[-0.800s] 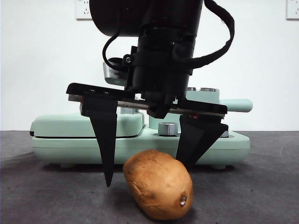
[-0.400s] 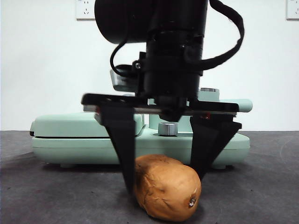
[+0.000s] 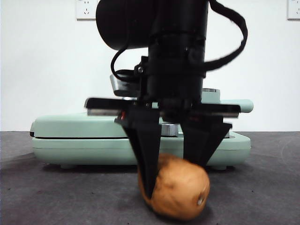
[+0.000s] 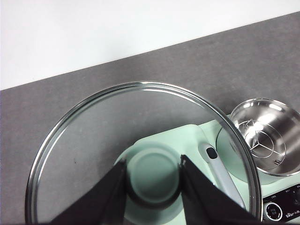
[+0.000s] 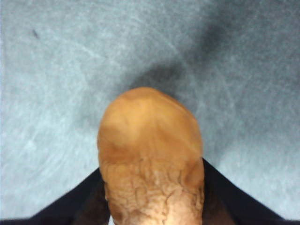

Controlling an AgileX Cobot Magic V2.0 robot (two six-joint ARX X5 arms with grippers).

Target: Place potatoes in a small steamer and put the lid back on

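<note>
An orange-brown potato lies low on the dark table, right in front of the camera. My right gripper comes down from above and is shut on it, one black jaw against each side. The right wrist view shows the potato filling the gap of the right gripper. My left gripper is shut on the mint-green knob of the glass lid, held in the air. Through and beside the glass I see the small steamer, open, steel inside. In the front view only the steamer's handle and the right part of its body show behind the arm.
A long mint-green cooker base stands across the table behind the potato, with a flat griddle cover on its left half and a chrome dial. The dial also shows below the steamer. A white wall is behind.
The right gripper's jaws have closed from wide apart onto the potato. The potato has shifted a little to the right and turned, its dark pit now lower right.
</note>
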